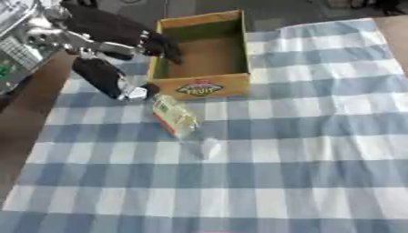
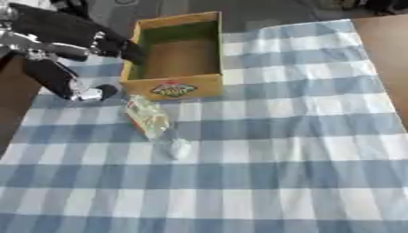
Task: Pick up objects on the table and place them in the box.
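Observation:
A clear plastic bottle (image 1: 176, 118) with a green and red label lies on the checked cloth just in front of the box, its pale cap (image 1: 210, 148) pointing toward me and to the right. The open cardboard box (image 1: 209, 87) with a fruit logo on its front wall stands at the back, and its inside looks bare. My left hand (image 1: 111, 28) comes in from the upper left, open, with fingers stretched over the box's left wall and thumb (image 1: 108, 78) hanging down beside the box's front left corner, just left of the bottle's base. It holds nothing.
The blue and white checked cloth (image 1: 303, 136) covers most of the table. Bare brown tabletop (image 1: 24, 118) shows along the left edge and at the far right corner (image 2: 382, 36). My silver arm parts (image 1: 24, 41) fill the upper left.

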You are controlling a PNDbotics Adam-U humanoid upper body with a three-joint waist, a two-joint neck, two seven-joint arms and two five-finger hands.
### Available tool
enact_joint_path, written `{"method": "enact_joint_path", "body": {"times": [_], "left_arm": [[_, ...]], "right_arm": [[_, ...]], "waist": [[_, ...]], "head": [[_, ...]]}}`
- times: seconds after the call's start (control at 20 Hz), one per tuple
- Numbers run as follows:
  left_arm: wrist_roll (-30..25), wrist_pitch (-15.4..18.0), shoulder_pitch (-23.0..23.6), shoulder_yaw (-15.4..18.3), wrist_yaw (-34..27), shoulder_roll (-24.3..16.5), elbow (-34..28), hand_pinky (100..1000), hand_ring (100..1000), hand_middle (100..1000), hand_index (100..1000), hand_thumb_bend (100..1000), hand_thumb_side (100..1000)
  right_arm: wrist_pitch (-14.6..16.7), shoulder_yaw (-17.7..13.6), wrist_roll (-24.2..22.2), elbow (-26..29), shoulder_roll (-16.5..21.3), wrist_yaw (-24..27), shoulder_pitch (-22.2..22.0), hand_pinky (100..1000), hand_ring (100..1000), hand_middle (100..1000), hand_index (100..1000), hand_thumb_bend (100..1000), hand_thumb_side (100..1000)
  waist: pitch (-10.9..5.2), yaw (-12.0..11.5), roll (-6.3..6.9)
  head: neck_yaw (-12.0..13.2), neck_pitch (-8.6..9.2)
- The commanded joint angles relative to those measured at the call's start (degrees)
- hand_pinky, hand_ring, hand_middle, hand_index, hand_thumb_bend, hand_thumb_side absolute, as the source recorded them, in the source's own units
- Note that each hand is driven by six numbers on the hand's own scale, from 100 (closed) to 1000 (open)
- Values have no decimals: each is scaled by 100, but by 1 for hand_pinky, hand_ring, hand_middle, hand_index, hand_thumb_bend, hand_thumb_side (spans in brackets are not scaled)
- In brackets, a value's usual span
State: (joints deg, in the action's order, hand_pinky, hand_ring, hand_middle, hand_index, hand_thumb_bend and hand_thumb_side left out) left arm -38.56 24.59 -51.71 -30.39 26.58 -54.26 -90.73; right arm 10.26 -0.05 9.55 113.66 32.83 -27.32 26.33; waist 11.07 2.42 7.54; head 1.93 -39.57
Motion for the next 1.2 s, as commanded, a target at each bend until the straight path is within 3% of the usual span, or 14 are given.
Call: {"method": "enact_joint_path", "body": {"times": [0.05, 0.4, 0.85, 1.0, 1.2], "left_arm": [[-1341, 1640, -53, -82, 272, -237, -38, 949, 938, 1000, 1000, 1000, 676], [-1341, 1975, -52, -196, 430, -286, -108, 948, 951, 1000, 1000, 1000, 597], [-1341, 2126, 26, -204, 345, -357, -486, 931, 940, 1000, 1000, 1000, 562], [-1341, 2131, 45, -252, 179, -360, -623, 897, 923, 992, 1000, 1000, 564], [-1341, 2146, 48, -328, -61, -364, -816, 825, 881, 973, 1000, 947, 488]], "right_arm": [[-13, -25, -7, 93, 158, 8, 93, 481, 462, 508, 718, 209, 989], [-34, -22, -15, 93, 174, 3, 90, 481, 462, 505, 718, 210, 989], [-40, -10, -38, 93, 180, -3, 77, 480, 460, 504, 718, 209, 990], [-44, -6, -50, 93, 178, -4, 73, 480, 460, 502, 718, 214, 987], [-47, -3, -67, 93, 175, -5, 73, 480, 460, 501, 718, 209, 991]], "waist": [[-123, 12, -17], [-135, 9, 2], [-132, 10, 3], [-128, 15, 1], [-125, 20, -1]], "head": [[-93, 0], [-100, -3], [-82, 13], [-64, 16], [-50, 20]]}}
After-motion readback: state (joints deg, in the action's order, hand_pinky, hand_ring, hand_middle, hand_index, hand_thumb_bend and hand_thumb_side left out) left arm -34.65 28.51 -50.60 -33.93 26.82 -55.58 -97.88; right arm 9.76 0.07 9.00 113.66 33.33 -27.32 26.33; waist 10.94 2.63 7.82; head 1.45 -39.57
